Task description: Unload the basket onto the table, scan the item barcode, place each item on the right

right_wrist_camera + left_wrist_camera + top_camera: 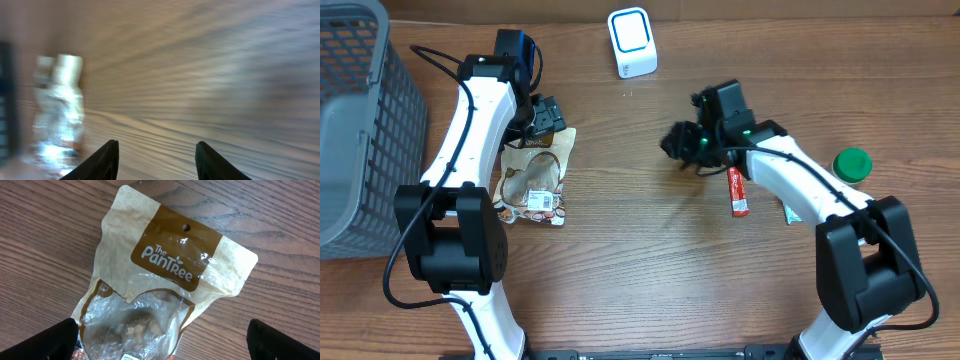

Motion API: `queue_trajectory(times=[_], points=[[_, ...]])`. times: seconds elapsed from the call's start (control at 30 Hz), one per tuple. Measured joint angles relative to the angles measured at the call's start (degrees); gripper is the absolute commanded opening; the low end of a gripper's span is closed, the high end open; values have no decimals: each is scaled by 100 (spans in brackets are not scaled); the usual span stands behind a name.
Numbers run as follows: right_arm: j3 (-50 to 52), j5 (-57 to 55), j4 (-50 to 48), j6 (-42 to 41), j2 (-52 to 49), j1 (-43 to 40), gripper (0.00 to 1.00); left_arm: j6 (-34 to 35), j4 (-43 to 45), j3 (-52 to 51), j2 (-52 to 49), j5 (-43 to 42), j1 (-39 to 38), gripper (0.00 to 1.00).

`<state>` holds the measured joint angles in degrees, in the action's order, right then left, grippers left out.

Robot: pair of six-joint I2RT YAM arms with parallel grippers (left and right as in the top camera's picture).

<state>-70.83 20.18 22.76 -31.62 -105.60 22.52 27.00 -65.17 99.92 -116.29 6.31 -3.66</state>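
Left gripper point(165, 342) is hovering, jaws spread wide, over snack pouch point(165, 275) lying flat at 9 o'clock on table point(640, 280). Right gripper point(157, 160) is hanging with jaws apart, pinching nothing. Scanner point(632, 42) is sitting at 12 o'clock.

A grey mesh basket point(398, 110) stands at the left edge of the wooden worktop point(640, 290), reaching up into its far left corner. A small jar with a round green lid point(852, 164) stands near the right edge. Toward the middle from it, a red tube point(737, 192) lies with its length running from far edge to near edge. Just right of the tube, a pale packet point(790, 211) shows only in part
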Motion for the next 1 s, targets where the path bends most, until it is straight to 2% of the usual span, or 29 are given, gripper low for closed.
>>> queue_trajectory(times=[0.17, 0.5, 0.6, 0.8, 1.0], points=[[2, 96, -741, -437, 0, 748, 55, 0, -2, 0, 2, -2, 0, 100], [2, -636, -1939, -772, 0, 2323, 60, 0, -2, 0, 2, 0, 0, 100], [2, -822, -2343, -863, 0, 2592, 64, 0, 0, 0, 2, 0, 0, 100], [2, -1043, -2848, -911, 0, 2949, 65, 0, 0, 0, 2, 0, 0, 99], [2, -1296, -2758, -929, 0, 3077, 65, 0, -2, 0, 2, 0, 0, 100]])
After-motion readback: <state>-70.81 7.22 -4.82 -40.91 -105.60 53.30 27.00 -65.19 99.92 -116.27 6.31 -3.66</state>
